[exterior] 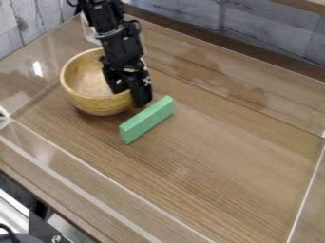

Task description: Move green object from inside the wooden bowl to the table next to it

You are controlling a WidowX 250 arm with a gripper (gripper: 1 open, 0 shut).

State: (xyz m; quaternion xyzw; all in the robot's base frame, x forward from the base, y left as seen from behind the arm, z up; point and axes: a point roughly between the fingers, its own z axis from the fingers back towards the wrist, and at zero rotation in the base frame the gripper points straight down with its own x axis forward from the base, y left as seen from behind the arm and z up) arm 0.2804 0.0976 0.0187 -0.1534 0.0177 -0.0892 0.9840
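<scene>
Black robot arm: reaching steeply downward, black gripper (136,92) with jaws apart, empty, between round light-tan wooden bowl (86,87) and bright-green flat rectangular block (147,119). Block: on brown wood-grain table (216,161), beside bowl. Arm base cut off at top.

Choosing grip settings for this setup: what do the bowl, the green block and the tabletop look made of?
Wooden bowl: light tan, smooth and slightly glossy, yellowish inside; probably turned wood. Green object: uniform bright green, matte, crisp edges; painted wood or plastic, cannot tell which. Table: brown with straight grain lines; wood or wood-look laminate.
</scene>
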